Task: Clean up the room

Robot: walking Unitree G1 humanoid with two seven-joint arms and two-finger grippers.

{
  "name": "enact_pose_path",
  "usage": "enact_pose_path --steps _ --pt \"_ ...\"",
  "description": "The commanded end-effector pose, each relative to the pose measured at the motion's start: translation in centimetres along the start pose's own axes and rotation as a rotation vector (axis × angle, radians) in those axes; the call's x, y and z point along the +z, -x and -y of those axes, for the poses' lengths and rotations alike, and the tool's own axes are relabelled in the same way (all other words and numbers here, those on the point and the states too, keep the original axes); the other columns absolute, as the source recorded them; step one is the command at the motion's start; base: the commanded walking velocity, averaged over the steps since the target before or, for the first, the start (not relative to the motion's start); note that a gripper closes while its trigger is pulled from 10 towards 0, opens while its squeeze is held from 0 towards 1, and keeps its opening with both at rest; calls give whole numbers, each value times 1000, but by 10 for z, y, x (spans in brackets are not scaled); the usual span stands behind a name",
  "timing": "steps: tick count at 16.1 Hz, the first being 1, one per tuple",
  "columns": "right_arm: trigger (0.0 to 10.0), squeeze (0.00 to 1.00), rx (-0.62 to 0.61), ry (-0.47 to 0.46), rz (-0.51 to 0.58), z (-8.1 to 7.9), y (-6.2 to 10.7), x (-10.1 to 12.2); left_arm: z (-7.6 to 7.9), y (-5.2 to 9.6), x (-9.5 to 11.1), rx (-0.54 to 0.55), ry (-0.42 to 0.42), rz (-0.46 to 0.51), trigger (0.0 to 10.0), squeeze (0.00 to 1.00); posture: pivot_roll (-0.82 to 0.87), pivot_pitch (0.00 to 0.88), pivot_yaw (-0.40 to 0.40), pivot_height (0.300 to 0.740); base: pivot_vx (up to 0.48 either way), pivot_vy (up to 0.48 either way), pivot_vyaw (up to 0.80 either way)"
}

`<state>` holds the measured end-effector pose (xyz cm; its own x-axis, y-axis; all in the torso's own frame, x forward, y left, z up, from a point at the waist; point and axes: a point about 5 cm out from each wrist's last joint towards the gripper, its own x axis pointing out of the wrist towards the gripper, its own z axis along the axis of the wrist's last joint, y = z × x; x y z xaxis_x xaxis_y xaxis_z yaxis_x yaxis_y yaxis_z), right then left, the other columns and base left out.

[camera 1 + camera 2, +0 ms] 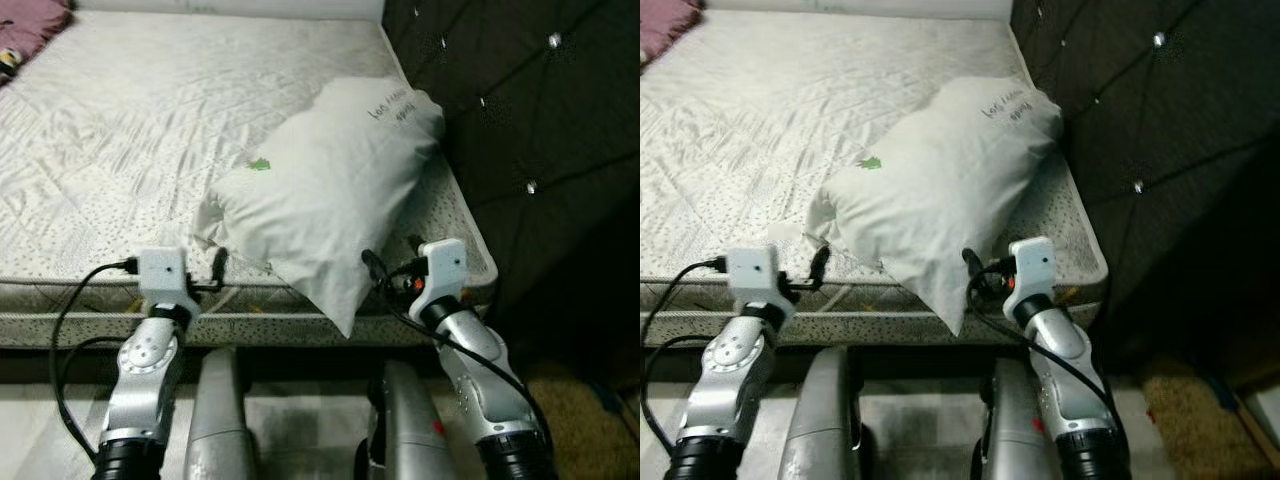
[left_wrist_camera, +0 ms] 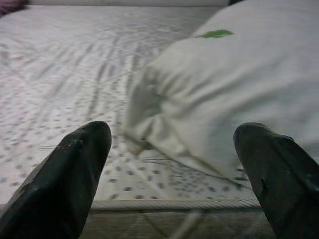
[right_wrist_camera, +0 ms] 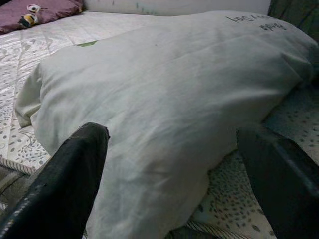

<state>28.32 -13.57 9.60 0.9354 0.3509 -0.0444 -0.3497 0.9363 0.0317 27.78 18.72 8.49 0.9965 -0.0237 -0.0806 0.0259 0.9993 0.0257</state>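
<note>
A plump white fabric pillow [image 1: 325,190] with a small green mark and dark lettering lies askew on the bare white quilted mattress [image 1: 120,130], near the dark tufted headboard [image 1: 530,120]; one corner overhangs the mattress's near edge. The left gripper [image 2: 172,169] sits at that edge, just beside the pillow's left corner, its fingers [image 2: 70,174] spread wide and holding nothing. The right gripper [image 3: 187,179] faces the overhanging corner, fingers likewise wide apart and empty, the pillow bulk directly between and ahead of them. A crumpled purple cloth [image 3: 35,12] lies at the far corner of the mattress.

Assessed risks: soft filling may compress, so a shallow pinch could catch cover fabric alone and slip. Uneven lifting by the two arms may swing the pillow off the edge to the floor. The cables at each wrist could snag the mattress piping
</note>
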Motion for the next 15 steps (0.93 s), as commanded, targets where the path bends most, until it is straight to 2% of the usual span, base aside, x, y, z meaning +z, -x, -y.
enact_pose_path --steps 1,3,6,9,11,12,14,15 --pt "10000 0 36 -3 1 -2 -4 2 0 0 3 1 -17 9 10000 0 -5 86 -49 558 0 0 0" --pt "10000 0 114 11 -50 -8 -8 -3 -4 5 -1 10 -32 -10 10000 0 21 96 -49 558 0 0 0" --pt "10000 0 149 18 -66 -9 -16 -6 -13 18 -7 31 -49 -38 10000 0 65 108 -61 558 0 0 0" --pt "10000 0 202 18 -108 -22 -31 -13 -30 38 -11 88 -91 -62 10000 0 110 156 -82 558 0 0 0" --pt "10000 0 175 57 -142 -21 -44 -13 -40 49 -8 113 -104 -72 10000 0 116 212 -94 558 0 0 0" --pt "10000 0 162 60 -149 -19 -46 -13 -41 51 -8 116 -105 -77 10000 0 116 212 -94 558 0 0 0" --pt "10000 0 141 38 -169 -16 -47 -14 -41 56 -8 120 -104 -79 10000 0 121 220 -97 558 0 0 0" --pt "10000 0 149 19 -215 -16 -47 -21 -38 58 -6 102 -102 -79 10000 0 123 225 -99 543 0 0 0"
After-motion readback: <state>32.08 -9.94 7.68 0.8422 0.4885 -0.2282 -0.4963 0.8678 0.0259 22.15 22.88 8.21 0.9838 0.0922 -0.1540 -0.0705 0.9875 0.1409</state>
